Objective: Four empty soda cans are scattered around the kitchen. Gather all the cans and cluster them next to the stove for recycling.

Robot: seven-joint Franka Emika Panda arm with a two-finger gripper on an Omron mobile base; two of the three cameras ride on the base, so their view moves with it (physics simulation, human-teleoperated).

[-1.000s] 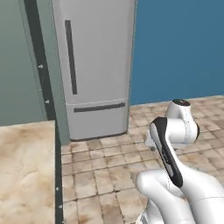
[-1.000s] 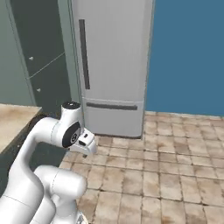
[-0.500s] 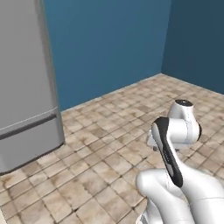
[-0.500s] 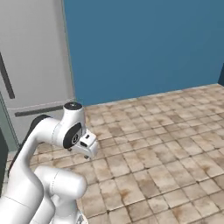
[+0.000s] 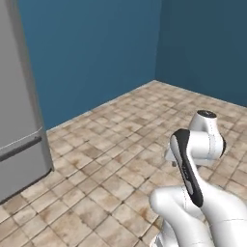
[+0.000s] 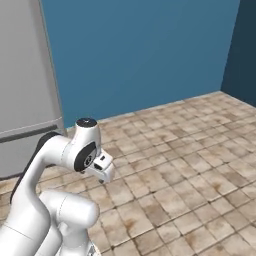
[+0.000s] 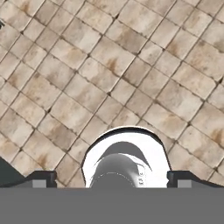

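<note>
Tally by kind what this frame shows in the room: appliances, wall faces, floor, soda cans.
Refrigerator: 1
Blue wall faces meeting at the corner: 2
Brown tiled floor: 1
Soda cans in sight: 0
Total: 4

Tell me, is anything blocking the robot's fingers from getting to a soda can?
Can't tell: these pictures show no soda can and no stove. The open fingers point down at bare brown floor tiles. Around the arm are just the grey fridge, the floor and blue walls.
</note>
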